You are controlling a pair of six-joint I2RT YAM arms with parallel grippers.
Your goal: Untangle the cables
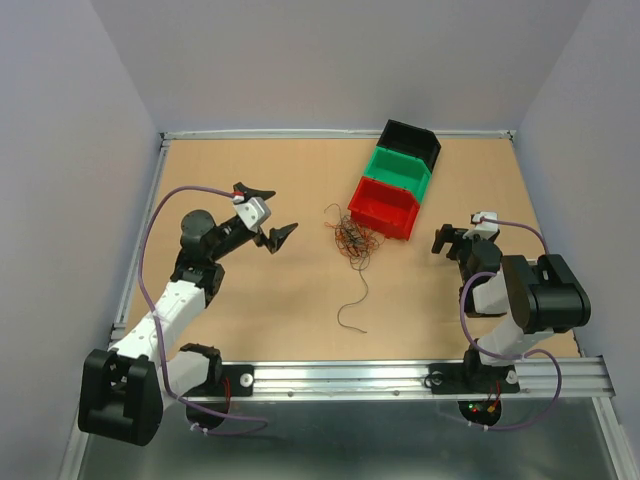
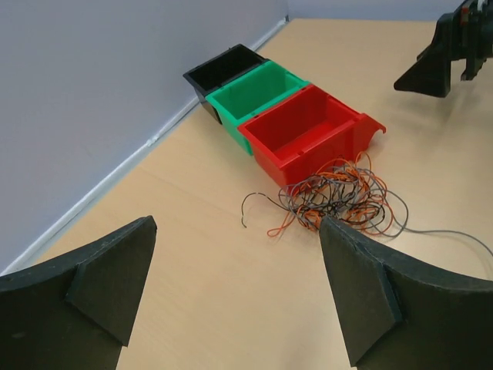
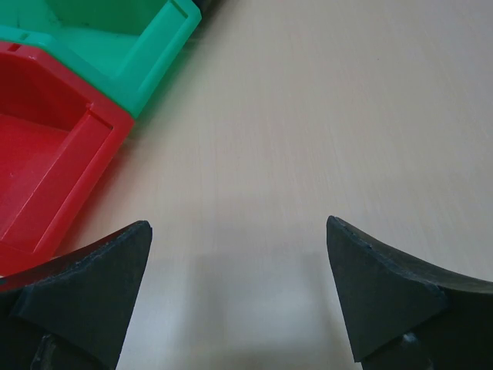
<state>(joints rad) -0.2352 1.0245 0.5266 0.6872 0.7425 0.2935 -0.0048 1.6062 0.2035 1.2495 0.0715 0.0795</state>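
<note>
The cables [image 1: 350,238] lie as a loose tangle of thin orange, dark and greyish wires on the wooden table, just left of the red bin [image 1: 382,214]. One strand [image 1: 352,303] trails toward the near edge. My left gripper [image 1: 272,212] hovers open to the left of the tangle, holding nothing. In the left wrist view the cables [image 2: 339,196] sit just beyond the wide-apart left gripper [image 2: 237,222]. My right gripper [image 1: 452,236] stands open right of the bins, over bare table [image 3: 238,223]. The cables are out of the right wrist view.
The red bin, a green bin [image 1: 398,178] and a black bin [image 1: 408,150] stand in a diagonal row toward the back wall, all seemingly empty. The red bin [image 3: 46,154] and green bin [image 3: 131,62] lie left of the right gripper. A raised rail [image 1: 400,372] edges the table front.
</note>
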